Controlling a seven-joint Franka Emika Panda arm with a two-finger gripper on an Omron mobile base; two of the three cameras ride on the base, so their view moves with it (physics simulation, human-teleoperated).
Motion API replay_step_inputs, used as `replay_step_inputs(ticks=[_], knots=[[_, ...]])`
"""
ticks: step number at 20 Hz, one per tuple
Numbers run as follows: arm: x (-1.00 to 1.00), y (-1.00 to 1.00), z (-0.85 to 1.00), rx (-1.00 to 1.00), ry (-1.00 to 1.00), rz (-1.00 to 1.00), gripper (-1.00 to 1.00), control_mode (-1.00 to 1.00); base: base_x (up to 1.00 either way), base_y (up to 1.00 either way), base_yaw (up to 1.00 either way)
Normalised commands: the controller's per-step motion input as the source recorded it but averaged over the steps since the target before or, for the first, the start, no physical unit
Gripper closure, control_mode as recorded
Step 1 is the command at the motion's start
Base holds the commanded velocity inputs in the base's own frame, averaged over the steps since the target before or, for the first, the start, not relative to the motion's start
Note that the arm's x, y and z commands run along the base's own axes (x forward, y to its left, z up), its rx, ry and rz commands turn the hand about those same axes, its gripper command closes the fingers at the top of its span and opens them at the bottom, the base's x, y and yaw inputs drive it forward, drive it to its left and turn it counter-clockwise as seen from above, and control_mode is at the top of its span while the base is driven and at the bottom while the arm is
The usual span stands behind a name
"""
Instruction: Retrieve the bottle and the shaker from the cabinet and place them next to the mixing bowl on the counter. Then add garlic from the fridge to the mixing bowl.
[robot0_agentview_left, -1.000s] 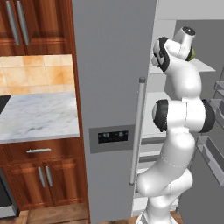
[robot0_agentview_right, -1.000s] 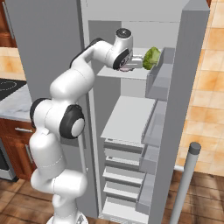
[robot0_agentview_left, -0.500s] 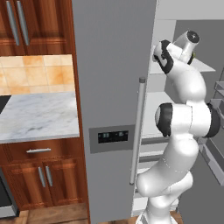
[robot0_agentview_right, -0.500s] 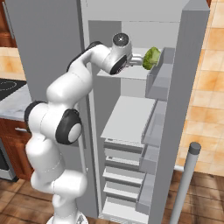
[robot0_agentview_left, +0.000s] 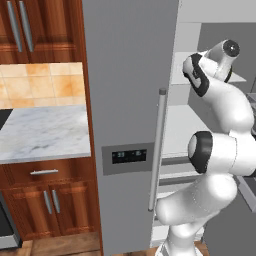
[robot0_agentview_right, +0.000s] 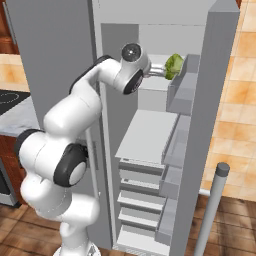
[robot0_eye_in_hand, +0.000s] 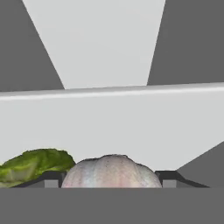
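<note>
The fridge (robot0_agentview_right: 210, 100) stands open, right of the table (robot0_agentview_left: 42, 132), with the cabinet (robot0_agentview_left: 45, 25) above that table. Inside the fridge, the arm reaches onto an upper shelf (robot0_agentview_right: 152, 82). There the garlic (robot0_eye_in_hand: 109, 171) sits between the fingertips (robot0_eye_in_hand: 169, 177) of the tool (robot0_eye_in_hand: 109, 180), with a leafy vegetable (robot0_agentview_right: 173, 66) just beside it.

Grey fridge (robot0_agentview_left: 130, 100) door open, marble counter (robot0_agentview_left: 42, 132) left, wood cabinet (robot0_agentview_left: 40, 22) above
</note>
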Motion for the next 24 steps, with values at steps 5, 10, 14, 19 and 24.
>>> replay_step_inputs(ticks=[5,10,14,19,24], knots=[[-0.92,0.15,0.08,0.00,-0.06,-0.15,1.00,-1.00,0.00,0.00,0.00],[-1.00,0.21,0.14,0.00,0.00,-0.17,1.00,-1.00,0.00,0.00,0.00],[-1.00,0.24,0.49,0.00,0.00,-0.16,1.00,-1.00,0.00,0.00,0.00],[-1.00,0.45,0.33,0.00,0.01,-0.14,1.00,-1.00,0.00,0.00,0.00],[-0.93,0.36,0.23,0.01,0.11,-0.09,1.00,-1.00,0.00,0.00,0.00]])
